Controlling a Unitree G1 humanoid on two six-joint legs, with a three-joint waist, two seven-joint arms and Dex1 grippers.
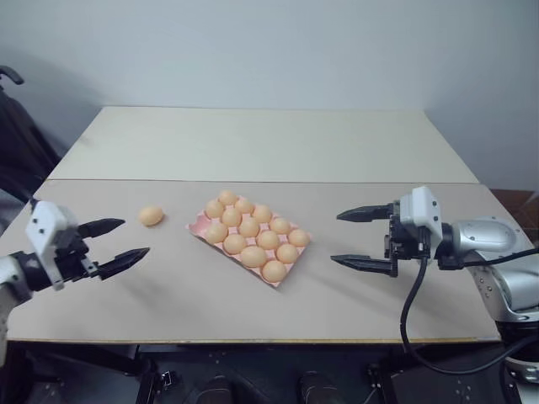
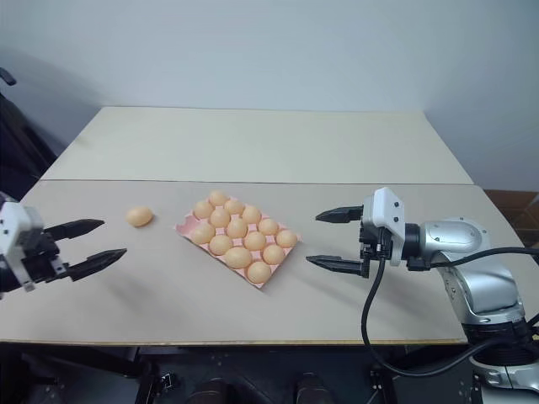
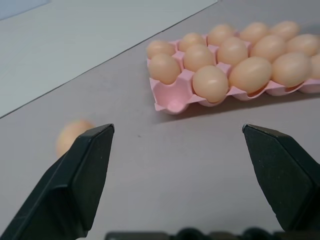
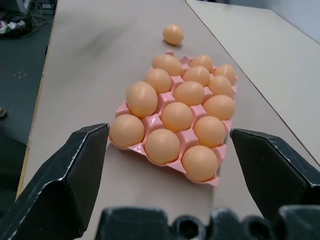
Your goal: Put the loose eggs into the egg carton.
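Note:
The pink egg carton (image 1: 196, 225) lies at the table's middle with several light orange-tan eggs (image 1: 253, 256) seated in its cups. One corner cup (image 3: 172, 100), on the side facing the loose egg, stands empty. A single loose egg (image 1: 151, 215) rests on the table just left of the carton, also seen as the loose egg (image 4: 173, 34) beyond the carton. My left gripper (image 1: 135, 237) hovers open and empty left of that egg, pointing toward it. To the right of the carton my right gripper (image 1: 336, 238) is open and empty, pointing left at the carton.
The tabletop (image 1: 185, 295) is beige-grey, with a lighter table half (image 1: 269, 143) behind a seam. A dark chair-like object (image 1: 21, 143) stands off the table's left side. A black cable (image 1: 408, 303) hangs from my right wrist near the front edge.

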